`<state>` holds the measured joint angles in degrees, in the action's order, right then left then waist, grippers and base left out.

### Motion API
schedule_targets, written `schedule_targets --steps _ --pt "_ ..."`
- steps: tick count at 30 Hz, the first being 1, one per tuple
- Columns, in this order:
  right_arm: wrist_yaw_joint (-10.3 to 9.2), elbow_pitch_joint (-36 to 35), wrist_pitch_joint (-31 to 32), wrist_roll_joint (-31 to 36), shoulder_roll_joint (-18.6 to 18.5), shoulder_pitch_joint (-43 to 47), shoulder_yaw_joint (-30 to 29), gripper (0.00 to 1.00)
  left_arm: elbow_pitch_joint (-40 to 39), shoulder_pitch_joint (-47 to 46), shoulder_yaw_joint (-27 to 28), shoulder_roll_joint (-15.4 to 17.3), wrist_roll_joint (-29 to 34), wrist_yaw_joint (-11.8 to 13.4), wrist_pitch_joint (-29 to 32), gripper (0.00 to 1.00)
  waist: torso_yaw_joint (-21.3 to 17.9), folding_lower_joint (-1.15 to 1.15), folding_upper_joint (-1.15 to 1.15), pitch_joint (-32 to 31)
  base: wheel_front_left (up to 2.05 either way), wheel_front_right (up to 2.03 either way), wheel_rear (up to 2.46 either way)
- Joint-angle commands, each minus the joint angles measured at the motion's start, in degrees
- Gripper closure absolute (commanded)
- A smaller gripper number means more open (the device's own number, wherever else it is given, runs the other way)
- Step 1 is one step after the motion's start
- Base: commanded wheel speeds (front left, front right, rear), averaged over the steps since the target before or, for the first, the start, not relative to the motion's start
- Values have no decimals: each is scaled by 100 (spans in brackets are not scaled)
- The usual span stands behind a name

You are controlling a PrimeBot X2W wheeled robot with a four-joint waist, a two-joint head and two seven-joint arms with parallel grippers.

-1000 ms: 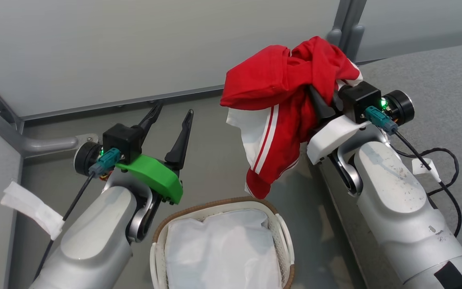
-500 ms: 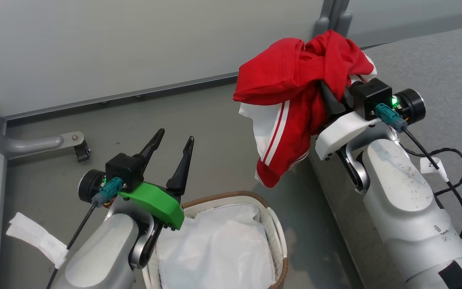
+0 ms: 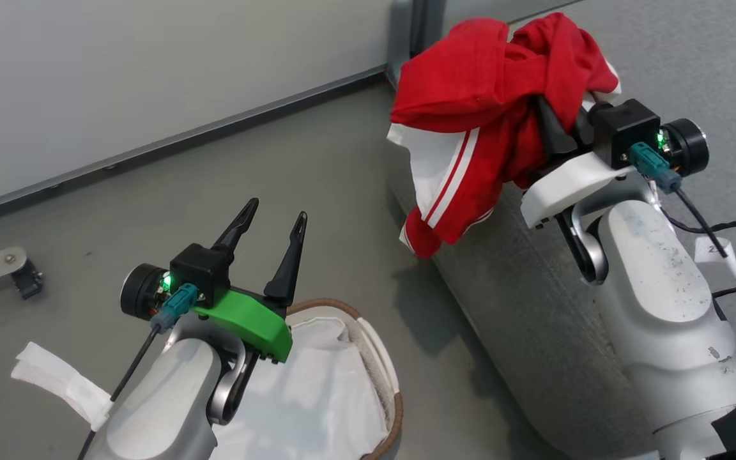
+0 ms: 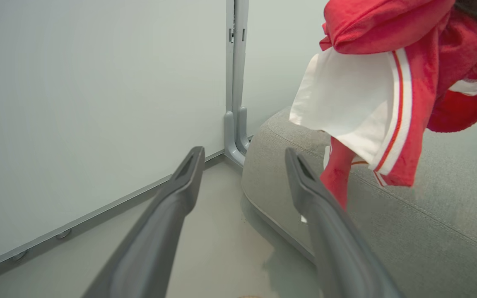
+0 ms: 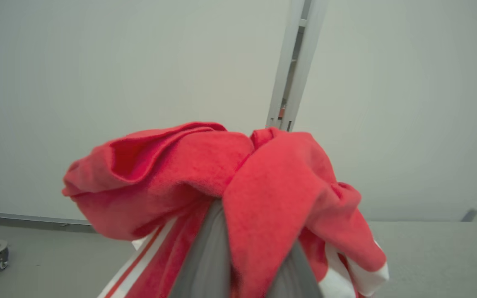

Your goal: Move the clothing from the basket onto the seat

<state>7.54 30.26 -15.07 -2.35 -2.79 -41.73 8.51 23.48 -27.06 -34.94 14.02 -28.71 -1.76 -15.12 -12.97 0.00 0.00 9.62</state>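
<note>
**Clothing (image 3: 470, 108) out of the basket (image 3: 388, 374), held at the edge of the seat (image 3: 713, 57)**

Head view: the right gripper (image 3: 550, 128) is clenched on a bunch of the red clothing, its tips buried in the folds. The garment hangs from it over the seat's near edge, and the white striped panel and lower hem dangle in front of the grey side face, above the floor (image 3: 214, 191). I cannot tell whether the hem touches that side face. The basket stands on the floor at the bottom of the view, well apart from the garment. It holds the white liner (image 3: 317, 396) and no red cloth. The left gripper (image 3: 277, 214) hovers above the basket's rim, spread wide and grasping nothing.

Left wrist view: the two dark fingers stand apart with nothing between them. Beyond them are the seat's rounded corner and stitched seam. The garment hangs in the air above that edge and is not lying on the cushion.

Right wrist view: red cloth is draped over and around the fingers (image 5: 207, 256), and only their grey shafts show beneath it. A pale wall (image 5: 97, 62) and an upright post (image 5: 292, 62) stand behind.

Progress, as a judgement: emptying the basket looks done, and the carry has reached the seat's border. The garment has not yet been brought over the cushion top, lowered until the cloth rests there, or released. That puts the task well past halfway, but the placement is not yet made.
</note>
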Motion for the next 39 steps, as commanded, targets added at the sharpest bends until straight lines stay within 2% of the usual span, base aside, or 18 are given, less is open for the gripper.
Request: schedule_targets --steps 1,9,13,18,30,34,35,39 --pt "-10 -28 -16 33 -18 -30 -57 100 3 -41 28 9 41 -8 -4 0 -809 0 0 343 0 0 0" --pt "-9 -36 -16 64 -11 90 -434 100 149 -135 26 -184 283 -125 -4 0 -1558 0 0 527 0 0 0" --pt "-9 -58 -16 55 -13 130 -516 100 219 -185 -13 -291 364 -173 -4 0 -1703 0 0 569 0 0 0" --pt "-9 -77 -16 135 -12 230 -611 100 264 -208 -19 -346 448 -228 -4 0 -1702 0 0 605 0 0 0" --pt "-9 36 -16 393 -18 145 -1197 100 129 -156 -69 -468 664 -345 -5 0 -1126 0 0 802 0 0 0" --pt "-9 140 -16 623 -17 -230 -1477 100 -15 -223 -107 -520 749 -379 -5 0 -818 0 0 990 0 0 0" --pt "-10 218 -16 810 -33 -491 -1696 100 -85 -300 -134 -542 823 -398 -4 0 -644 0 0 1113 0 0 0" --pt "-10 409 -16 1098 -270 -1154 -2115 100 -267 -413 -220 -580 957 -429 -5 0 -283 0 0 1430 0 0 0"
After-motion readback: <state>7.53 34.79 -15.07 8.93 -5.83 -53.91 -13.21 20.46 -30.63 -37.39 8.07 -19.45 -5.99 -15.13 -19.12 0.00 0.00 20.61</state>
